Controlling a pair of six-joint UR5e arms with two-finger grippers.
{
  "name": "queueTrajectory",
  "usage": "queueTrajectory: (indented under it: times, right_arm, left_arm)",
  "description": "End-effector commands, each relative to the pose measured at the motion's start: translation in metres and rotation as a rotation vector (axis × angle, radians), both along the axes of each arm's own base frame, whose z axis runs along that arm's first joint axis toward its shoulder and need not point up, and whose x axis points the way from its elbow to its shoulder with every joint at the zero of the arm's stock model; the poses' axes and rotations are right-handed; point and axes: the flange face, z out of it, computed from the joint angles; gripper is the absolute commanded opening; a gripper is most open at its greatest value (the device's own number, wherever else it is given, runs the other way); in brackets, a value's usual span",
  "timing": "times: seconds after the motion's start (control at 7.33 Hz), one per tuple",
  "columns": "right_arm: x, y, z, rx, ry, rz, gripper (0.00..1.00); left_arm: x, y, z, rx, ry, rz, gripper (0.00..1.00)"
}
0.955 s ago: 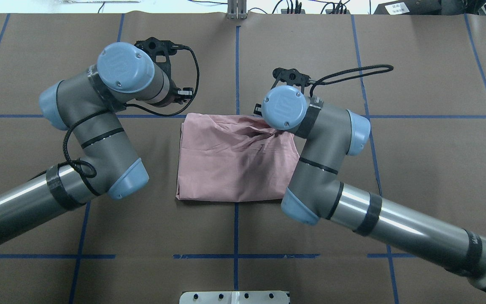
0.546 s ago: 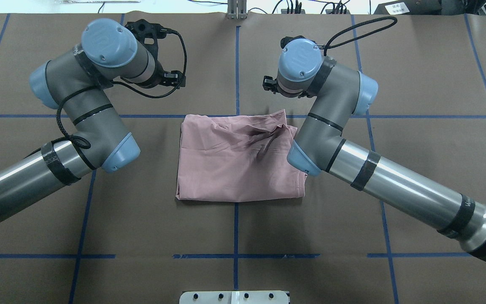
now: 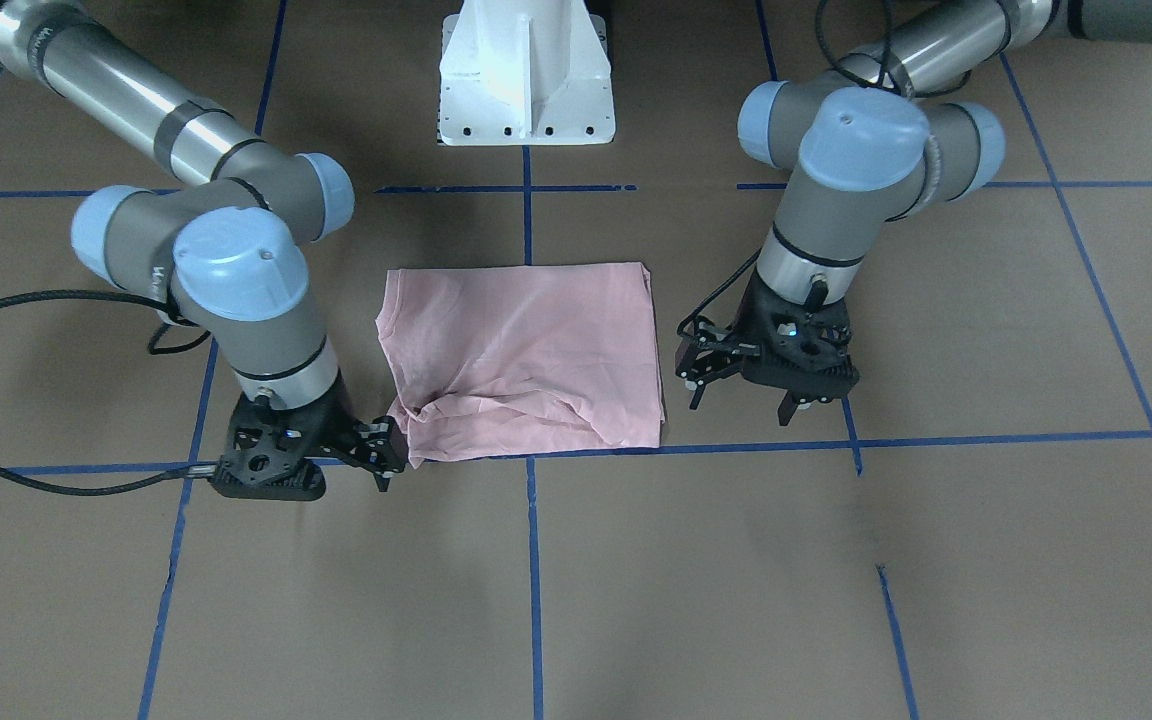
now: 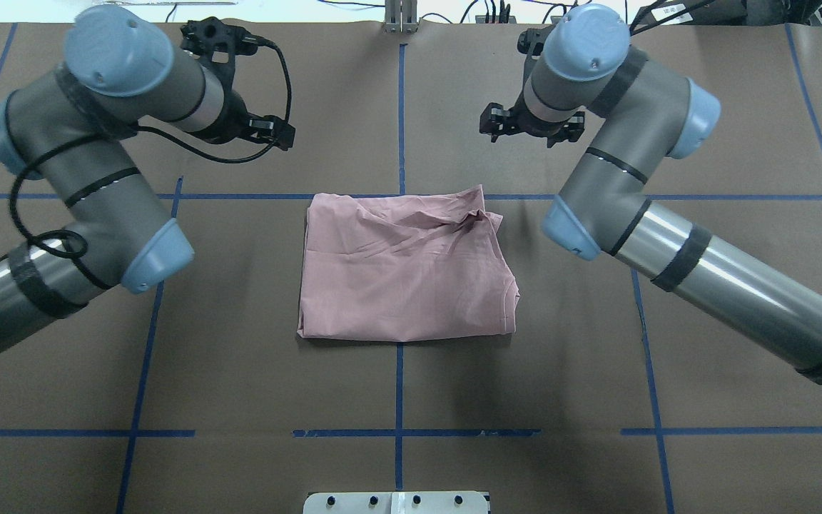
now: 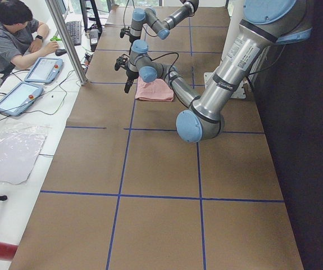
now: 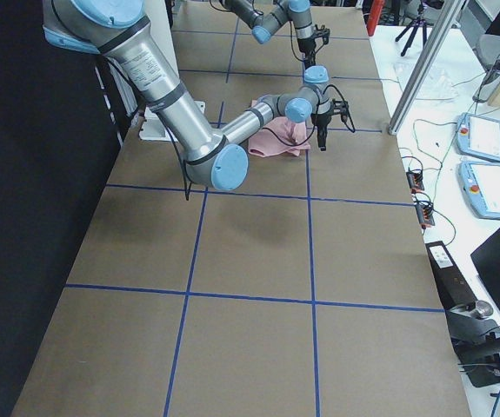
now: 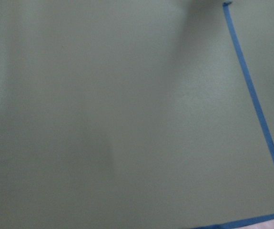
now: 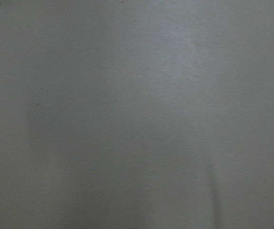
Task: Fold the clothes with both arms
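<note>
The clothes are one pale pink T-shirt [image 4: 404,271], folded into a rough rectangle with a plain side up and lying flat mid-table. Its far right corner [image 4: 472,210] is crumpled. The front-facing view shows the same T-shirt [image 3: 526,350]. My left gripper [image 4: 268,132] hangs over bare paper beyond the shirt's far left corner. In the front-facing view this left gripper [image 3: 739,400] is open and empty. My right gripper [image 4: 525,135] hovers beyond the far right corner, open, holding nothing. Both wrist views show only brown paper and blue tape, save for a bit of the pink shirt in the left one's bottom right corner.
Brown paper with a blue tape grid [image 4: 398,107] covers the table. The white pedestal base [image 3: 526,80] stands at the robot's side. Cables and plugs [image 4: 496,11] line the far edge. A person [image 5: 9,39] sits at a side desk with tablets.
My right gripper has left the shirt's far right corner and risen toward the far edge. The left arm has also drawn back and outward. The shirt lies still.
</note>
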Motion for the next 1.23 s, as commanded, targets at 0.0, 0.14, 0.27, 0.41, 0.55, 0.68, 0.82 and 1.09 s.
queueTrajectory:
  times: [0.0,0.14,0.27,0.41,0.55,0.68,0.82,1.09]
  right_arm:
    - [0.149,0.002,0.05,0.073,0.039,-0.154,1.0]
    - [0.235,0.004,0.095,0.109,0.062,-0.225,1.0]
    - [0.315,0.013,0.149,0.144,0.093,-0.285,1.0]
    - [0.387,0.029,0.196,0.166,0.129,-0.323,1.0]
    - [0.443,0.044,0.225,0.146,0.153,-0.367,1.0]
    - [0.473,0.062,0.253,0.055,0.142,-0.368,1.0]
    - [0.481,0.109,0.311,-0.058,0.124,-0.352,1.0]
    - [0.485,0.163,0.368,-0.174,0.108,-0.352,1.0]
  left_arm:
    - [-0.125,0.016,0.018,0.121,-0.128,0.094,1.0]
    - [-0.194,0.004,0.035,0.157,-0.227,0.13,1.0]
    - [-0.262,-0.006,0.07,0.199,-0.316,0.168,1.0]
    - [-0.333,-0.008,0.111,0.228,-0.391,0.191,1.0]
    - [-0.395,-0.003,0.156,0.228,-0.422,0.225,1.0]
    - [-0.434,0.006,0.196,0.159,-0.334,0.218,1.0]
    - [-0.445,0.023,0.252,0.063,-0.223,0.226,1.0]
    - [-0.445,0.052,0.355,-0.146,-0.182,0.232,1.0]
